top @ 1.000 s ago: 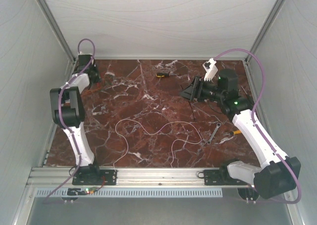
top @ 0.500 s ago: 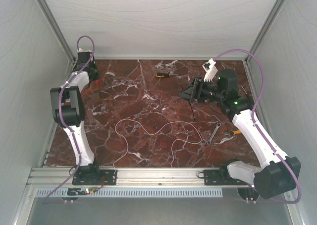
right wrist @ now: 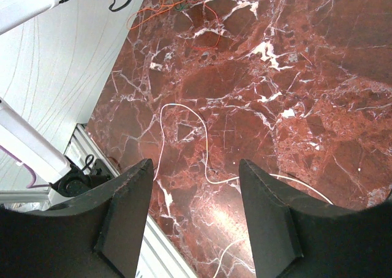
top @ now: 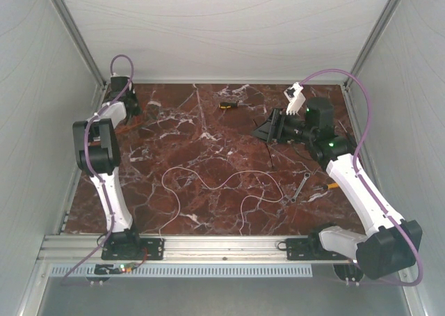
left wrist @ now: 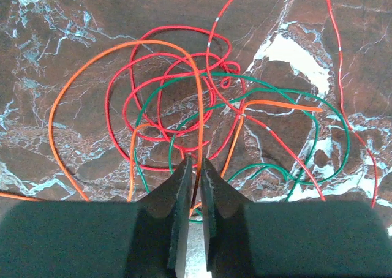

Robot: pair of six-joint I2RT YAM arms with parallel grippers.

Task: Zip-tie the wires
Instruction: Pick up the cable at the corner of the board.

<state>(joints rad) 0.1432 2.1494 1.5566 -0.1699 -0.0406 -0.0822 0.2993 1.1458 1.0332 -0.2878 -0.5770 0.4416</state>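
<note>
In the left wrist view a loose tangle of thin wires (left wrist: 177,28), red, orange and green, lies on the marble. My left gripper (left wrist: 195,163) is shut on one orange strand that runs between its jaws. In the top view this gripper (top: 129,109) is low at the far left corner. A long white wire (top: 221,186) curls across the middle of the table and also shows in the right wrist view (right wrist: 204,155). A thin black strip, the zip tie (top: 270,154), lies just in front of my right gripper (top: 266,131). That gripper (right wrist: 195,163) is open, empty and held above the table.
A small black-and-yellow tool (top: 227,106) lies at the far middle. A metal wrench (top: 300,187) and a small orange piece (top: 332,186) lie near the right arm. White walls close in the table on three sides.
The left arm has shifted slightly at the far left corner. The right arm and the white wire have not moved.
</note>
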